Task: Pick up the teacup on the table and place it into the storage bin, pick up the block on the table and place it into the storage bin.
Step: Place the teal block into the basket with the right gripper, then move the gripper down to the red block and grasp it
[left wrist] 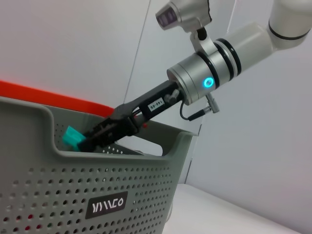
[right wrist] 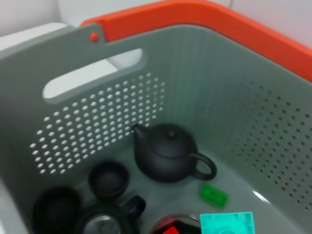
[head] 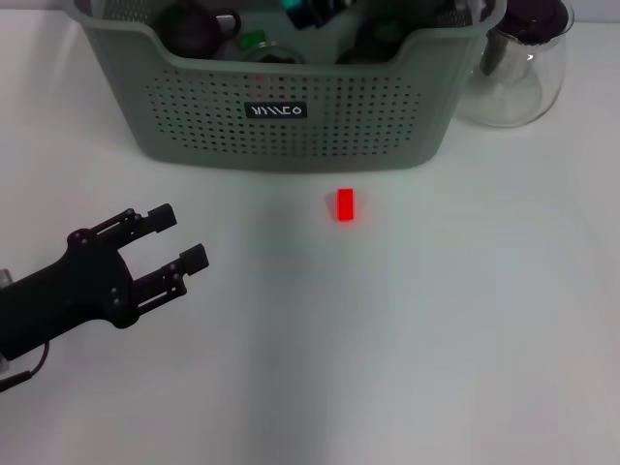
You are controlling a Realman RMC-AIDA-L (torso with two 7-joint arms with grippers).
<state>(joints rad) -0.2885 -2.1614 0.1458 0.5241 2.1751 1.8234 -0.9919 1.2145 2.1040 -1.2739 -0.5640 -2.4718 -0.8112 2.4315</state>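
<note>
A small red block [head: 346, 204] stands on the white table just in front of the storage bin [head: 194, 116], a grey-green perforated basket. My left gripper [head: 184, 235] hovers open and empty over the table at the lower left, well left of the red block. In the left wrist view my right gripper [left wrist: 90, 139] reaches down over the storage bin's rim [left wrist: 29, 119], shut on a teal block [left wrist: 73, 138]. That teal block [right wrist: 226, 224] hangs above the bin's floor. Two dark teacups [right wrist: 108, 178] sit inside the bin.
A clear glass pitcher [head: 513, 68] with a dark lid stands right of the bin. Inside the bin lie a black teapot [right wrist: 163, 153] and a green block [right wrist: 213, 195]. An orange edge [right wrist: 204, 14] runs along the bin's rim.
</note>
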